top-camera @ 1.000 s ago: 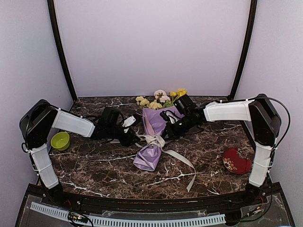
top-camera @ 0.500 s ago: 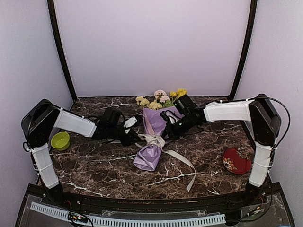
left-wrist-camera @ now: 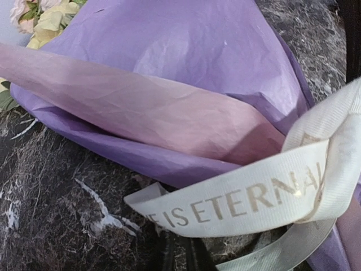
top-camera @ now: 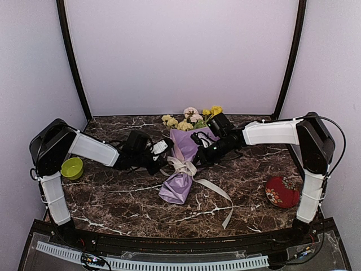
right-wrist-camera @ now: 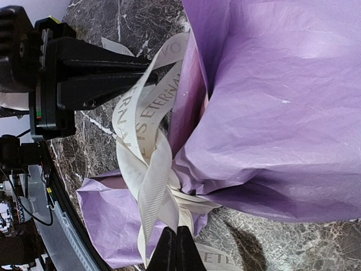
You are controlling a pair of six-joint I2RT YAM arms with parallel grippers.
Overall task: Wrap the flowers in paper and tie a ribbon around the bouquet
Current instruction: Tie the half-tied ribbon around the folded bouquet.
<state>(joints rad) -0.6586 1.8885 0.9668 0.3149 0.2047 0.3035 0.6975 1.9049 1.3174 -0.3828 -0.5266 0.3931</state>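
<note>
Top external: bouquet (top-camera: pixel 183 148) front-to-back, flowers (top-camera: pixel 192 117) rearward

Thin lilac paper (left-wrist-camera: pixel 186 51), matt, soft and crinkly. Cream cloth ribbon (left-wrist-camera: pixel 242 200) with fine woven ribs, a slight sheen and shiny gold letters. Dark brown table (top-camera: pixel 113 197) like marble with white veins, smooth and a bit glossy. Small green bowl (top-camera: pixel 71 167), smooth, like plastic. Red dish (top-camera: pixel 282 192), glossy, with a flower print. Matt white arm covers (top-camera: pixel 271 132).
</note>
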